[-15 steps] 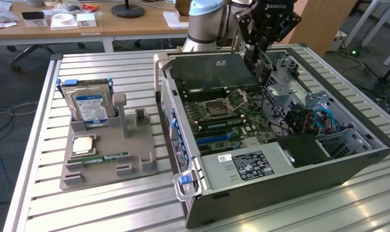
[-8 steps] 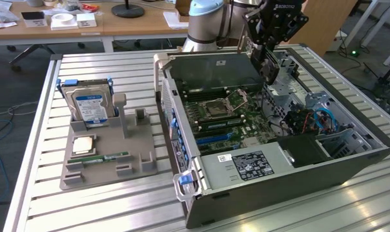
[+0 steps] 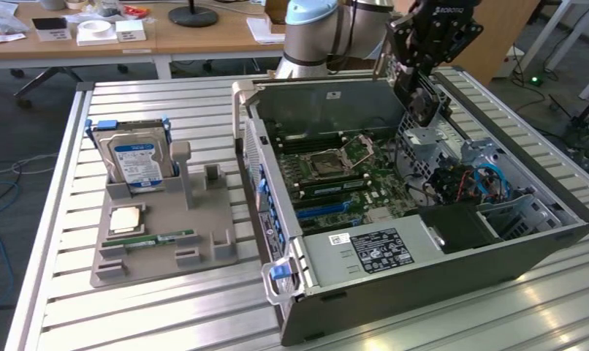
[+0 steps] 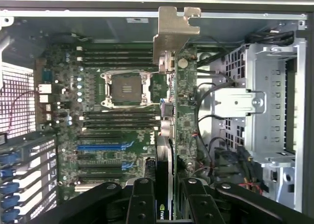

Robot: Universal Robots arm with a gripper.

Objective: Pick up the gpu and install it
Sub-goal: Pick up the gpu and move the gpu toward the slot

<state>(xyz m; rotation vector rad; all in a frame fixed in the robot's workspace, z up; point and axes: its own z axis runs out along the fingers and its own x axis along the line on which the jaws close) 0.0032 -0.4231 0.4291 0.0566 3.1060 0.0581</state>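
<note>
Now: gpu pinched on edge above the open case

Starting at the exterior view's left, a grey holder (image 3: 212,252) sits on the slatted desk (image 3: 158,307). It carries an upright hard drive (image 3: 137,162), with a square processor chip (image 3: 127,218) and a slim memory stick (image 3: 163,238) lying flat. Just beside it, toward the middle, the computer case (image 3: 411,285) lies open on its side. Its motherboard (image 3: 338,183) faces up, with the processor socket (image 3: 335,156) near the centre.

Further right, over the case's far side by the metal drive cage (image 3: 426,142), hangs the gripper (image 3: 416,73). Its fingers (image 4: 142,199) pinch the gpu (image 3: 423,99), one on each flat face. The card hangs below them with its long axis steep and its lower end close to the drive cage. Whether it touches anything there cannot be told.

In the wrist view the gpu stands edge-on as a thin strip between the processor socket and the drive cage. Its long axis runs straight away from the fingers, and the silver bracket (image 4: 172,35) is at the far end, toward the case wall. The green board face is turned toward the drive cage and the black face toward the socket.
</note>
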